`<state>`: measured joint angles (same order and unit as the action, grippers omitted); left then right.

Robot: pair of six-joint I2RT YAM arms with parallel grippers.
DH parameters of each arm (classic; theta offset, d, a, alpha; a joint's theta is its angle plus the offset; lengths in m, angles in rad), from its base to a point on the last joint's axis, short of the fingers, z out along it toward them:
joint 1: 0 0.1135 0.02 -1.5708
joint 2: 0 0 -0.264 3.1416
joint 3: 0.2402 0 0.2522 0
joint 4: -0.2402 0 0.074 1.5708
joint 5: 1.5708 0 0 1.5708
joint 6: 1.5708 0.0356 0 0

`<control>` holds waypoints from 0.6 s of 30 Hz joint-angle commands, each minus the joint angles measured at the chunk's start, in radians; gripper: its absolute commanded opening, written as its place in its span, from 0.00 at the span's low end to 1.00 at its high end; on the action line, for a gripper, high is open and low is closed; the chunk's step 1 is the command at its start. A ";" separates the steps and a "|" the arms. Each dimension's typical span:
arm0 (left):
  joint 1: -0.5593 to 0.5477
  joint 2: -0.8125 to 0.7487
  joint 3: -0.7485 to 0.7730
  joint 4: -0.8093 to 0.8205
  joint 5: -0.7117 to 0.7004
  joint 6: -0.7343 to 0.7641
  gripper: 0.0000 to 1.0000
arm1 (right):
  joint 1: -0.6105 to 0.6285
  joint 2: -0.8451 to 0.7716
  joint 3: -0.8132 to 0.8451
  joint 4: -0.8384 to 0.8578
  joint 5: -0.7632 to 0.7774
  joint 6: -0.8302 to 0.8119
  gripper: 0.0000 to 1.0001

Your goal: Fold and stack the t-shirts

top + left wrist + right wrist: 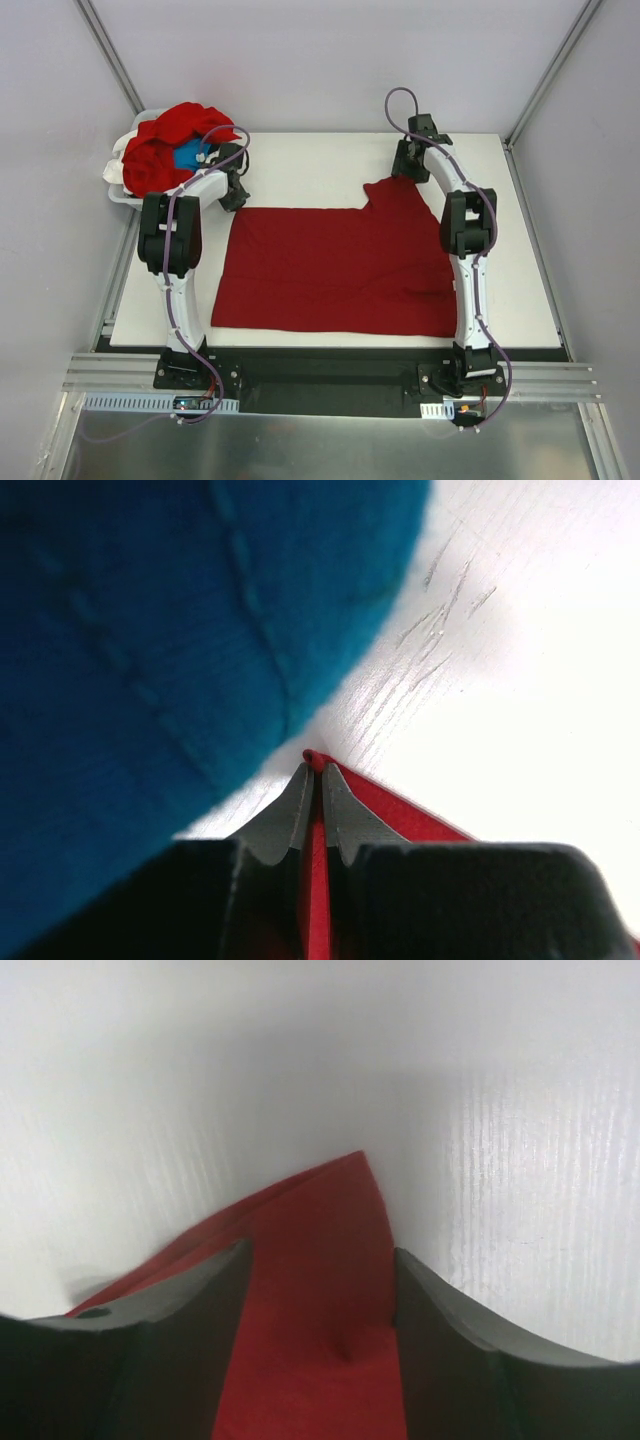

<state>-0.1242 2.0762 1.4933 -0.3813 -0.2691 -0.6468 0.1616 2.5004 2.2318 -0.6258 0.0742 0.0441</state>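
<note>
- One red t-shirt (335,270) lies spread flat across the middle of the table (300,150). A sleeve juts out at its far right corner.
- The other shirts wait in a heap of red t-shirts (165,135) with a blue t-shirt (188,155) among them, in a white basket (113,172) at the table's far left corner.
- The left gripper (315,765) sits at the far left corner of the spread shirt, its fingers pressed together on a thin edge of red cloth.
- A large blue blur covers the upper left of the left wrist view. It is probably the blue shirt close to the lens, but it is too out of focus to be sure.
- The right gripper (320,1260) is at the far right sleeve with its jaws spread. Red cloth runs between the fingers, and nothing is pinched.
- The step in hand looks like taking hold of the shirt's far edge for the first fold. One corner is gripped and the other is not yet.
- Next, the right jaws would likely need to close on the sleeve cloth. Both arms could then lift together and carry the far edge toward the near edge, level enough that the cloth lands without bunching.
</note>
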 commanded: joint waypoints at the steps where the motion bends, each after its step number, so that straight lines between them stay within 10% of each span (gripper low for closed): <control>1: 0.020 0.018 0.016 -0.024 0.013 0.001 0.00 | 0.006 0.052 0.127 -0.074 0.053 0.042 0.59; 7: 0.021 0.024 0.025 -0.022 0.025 0.009 0.00 | 0.003 0.069 0.146 -0.098 0.035 0.048 0.41; 12: 0.023 0.025 0.024 -0.022 0.031 0.013 0.00 | -0.007 0.068 0.137 -0.089 0.004 0.050 0.04; 18: 0.023 0.004 0.024 -0.011 0.083 0.065 0.00 | -0.005 -0.018 0.026 0.017 -0.042 -0.004 0.01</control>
<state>-0.1200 2.0766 1.4956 -0.3813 -0.2394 -0.6346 0.1490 2.5530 2.3138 -0.6685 0.0879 0.0681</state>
